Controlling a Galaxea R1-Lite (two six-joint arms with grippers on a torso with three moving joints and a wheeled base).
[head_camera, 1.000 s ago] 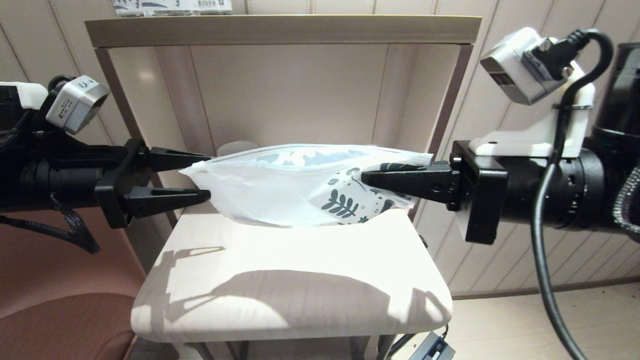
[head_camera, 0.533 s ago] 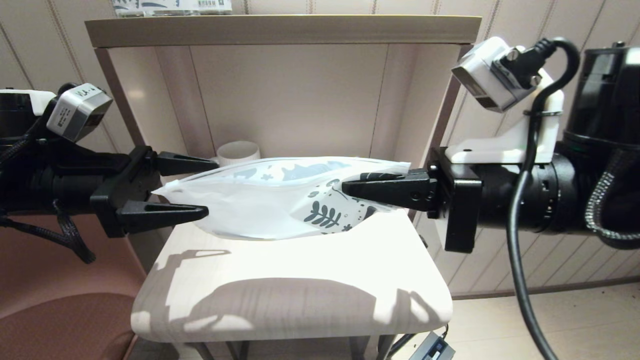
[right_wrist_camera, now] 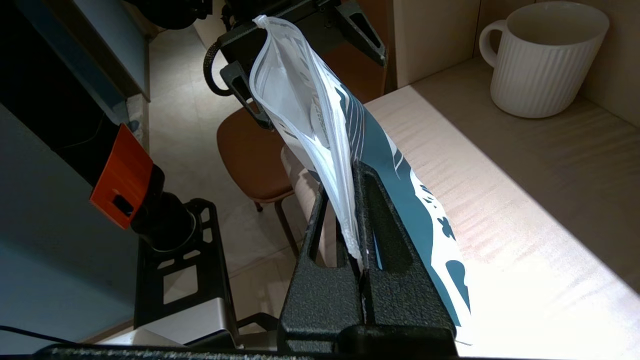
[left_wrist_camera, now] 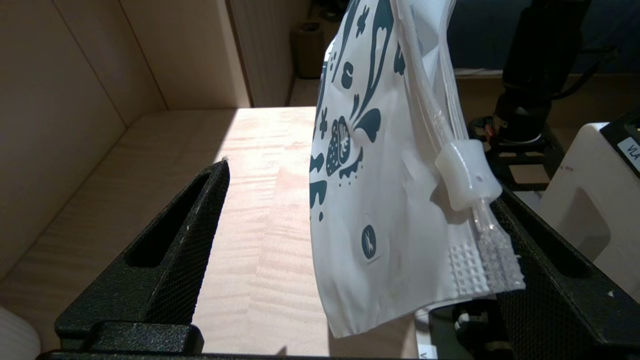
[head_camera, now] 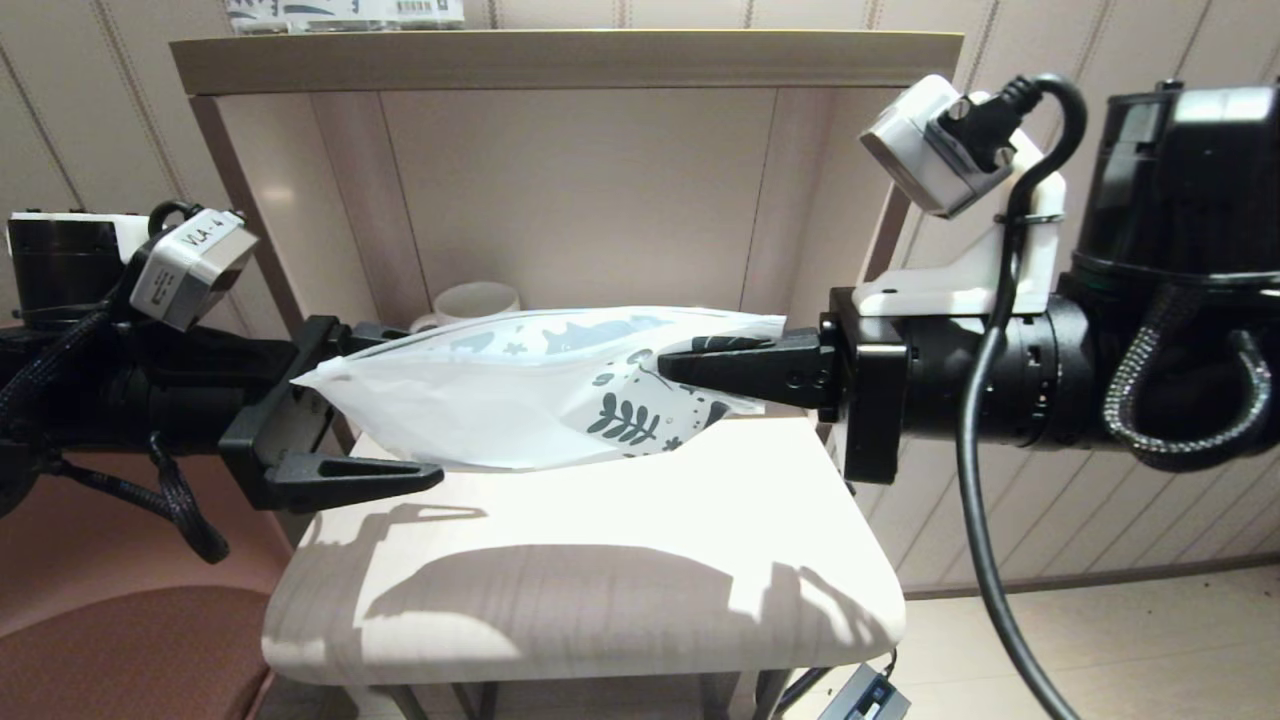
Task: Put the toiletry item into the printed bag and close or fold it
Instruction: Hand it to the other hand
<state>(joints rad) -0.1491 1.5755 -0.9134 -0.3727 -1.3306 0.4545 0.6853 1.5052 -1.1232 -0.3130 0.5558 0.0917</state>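
The printed bag (head_camera: 520, 390) hangs level above the pale shelf board (head_camera: 600, 560), leaf print at its right end. My right gripper (head_camera: 668, 368) is shut on that end; in the right wrist view its gripper (right_wrist_camera: 347, 172) clamps the zip edge of the bag (right_wrist_camera: 300, 95). My left gripper (head_camera: 425, 405) is open, its lower finger (head_camera: 360, 478) under the bag's left end and the upper one hidden behind it. In the left wrist view the bag (left_wrist_camera: 390, 210) and its slider (left_wrist_camera: 467, 175) hang between the spread fingers (left_wrist_camera: 175, 235), the zip edge lying against one of them. The toiletry item is not in view.
A white ribbed mug (head_camera: 470, 298) (right_wrist_camera: 542, 60) stands at the back of the shelf niche. Side walls (head_camera: 250, 230) close the niche left and right. A printed package (head_camera: 345, 10) lies on the shelf top. A brown chair seat (head_camera: 120, 640) is at the lower left.
My left gripper has opened wider. The right gripper has carried the bag leftward, so its left end now sits between the left fingers. More of the mug has come into view behind the bag.
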